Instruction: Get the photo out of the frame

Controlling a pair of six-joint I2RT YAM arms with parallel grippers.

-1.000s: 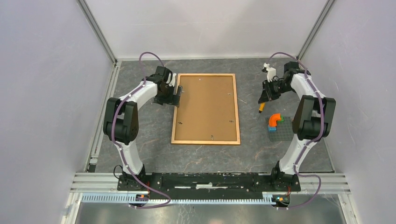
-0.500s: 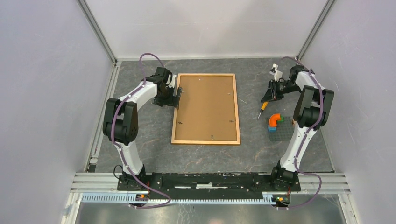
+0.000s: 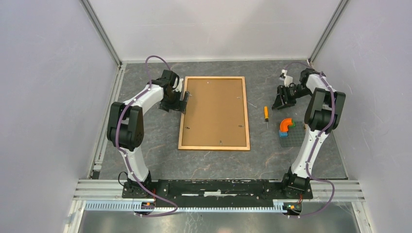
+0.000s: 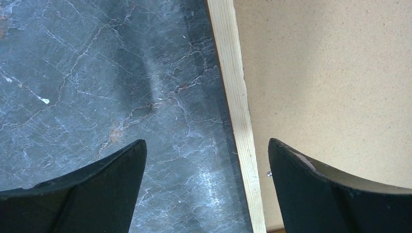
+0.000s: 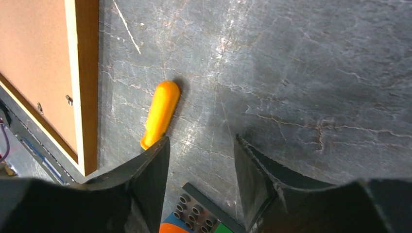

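The large rectangular frame of narrow orange-brown wooden moulding (image 3: 214,116) is laid back-up on the dark marbled table (image 3: 160,160), long axis running 12 to 6 o'clock. The photo is not visible; it is judged to be enclosed beneath the plain brown fibreboard back panel (image 4: 330,73). The left gripper (image 4: 206,143) is positioned at the frame's 10 o'clock edge, jaws fully apart and straddling the left moulding, nothing clamped. The right gripper (image 5: 201,141) is held well apart at the frame's 2 o'clock, jaws parted and empty. A small orange-handled screwdriver (image 5: 160,114) lies at its 8 o'clock. The left arm is nearer to the frame.
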